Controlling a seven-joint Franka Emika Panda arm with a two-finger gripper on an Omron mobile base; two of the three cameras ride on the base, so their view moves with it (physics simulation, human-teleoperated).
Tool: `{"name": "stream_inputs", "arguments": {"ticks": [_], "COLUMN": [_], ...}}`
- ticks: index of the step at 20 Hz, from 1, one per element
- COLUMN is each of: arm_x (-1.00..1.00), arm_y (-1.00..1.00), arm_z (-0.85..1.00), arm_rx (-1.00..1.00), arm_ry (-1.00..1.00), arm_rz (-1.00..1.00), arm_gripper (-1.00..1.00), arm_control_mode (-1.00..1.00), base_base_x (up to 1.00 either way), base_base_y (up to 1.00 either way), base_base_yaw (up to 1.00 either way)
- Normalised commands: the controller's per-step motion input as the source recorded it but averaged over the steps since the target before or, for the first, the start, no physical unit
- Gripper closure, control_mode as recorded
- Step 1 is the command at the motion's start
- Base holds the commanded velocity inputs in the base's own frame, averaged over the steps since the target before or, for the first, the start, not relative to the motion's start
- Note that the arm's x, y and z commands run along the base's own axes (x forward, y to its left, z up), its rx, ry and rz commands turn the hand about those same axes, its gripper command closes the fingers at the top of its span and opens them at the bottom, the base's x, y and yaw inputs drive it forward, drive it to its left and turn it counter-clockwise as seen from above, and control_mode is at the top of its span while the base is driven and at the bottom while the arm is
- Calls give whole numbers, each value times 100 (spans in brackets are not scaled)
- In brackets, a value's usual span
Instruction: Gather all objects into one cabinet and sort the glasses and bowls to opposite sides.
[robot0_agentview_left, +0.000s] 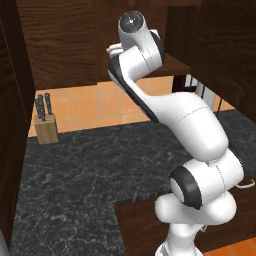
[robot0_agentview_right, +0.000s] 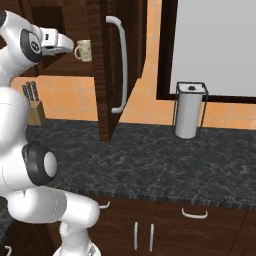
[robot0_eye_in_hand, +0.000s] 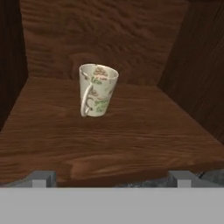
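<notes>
The mug stands upright on the shelf of the cabinet, its handle turned toward the hand camera and its pale side printed with a faint green and brown pattern. In the hand view it sits left of the shelf's middle, set back from the front edge, with bare wood all round it and nothing touching it. In the right base view the mug shows just beyond the front of the hand, beside the edge of the open door.

The gripper is spread wide and holds nothing; its two finger tips rise at the front edge of the shelf, well apart from each other and short of the mug.

The cabinet's door stands open, with a long white curved handle running down it. Below lies the dark marbled bench. A knife block stands on it against the tiled wall to the left, and a paper towel roll in a wire holder stands on it to the right.
</notes>
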Motion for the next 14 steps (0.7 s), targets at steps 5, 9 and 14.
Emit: {"name": "stream_inputs", "arguments": {"ticks": [5,9,14], "arm_x": [49,36,24], "arm_y": [0,0,0], "arm_z": [-21,0,0], "arm_rx": [11,9,26], "arm_ry": [-9,-12,1], "arm_rz": [-9,-9,-5], "arm_gripper": [-100,-100,-100], "arm_control_mode": [-100,-100,-100], "base_base_x": [0,0,0], "base_base_y": [0,0,0], "base_base_yaw": [0,0,0]}}
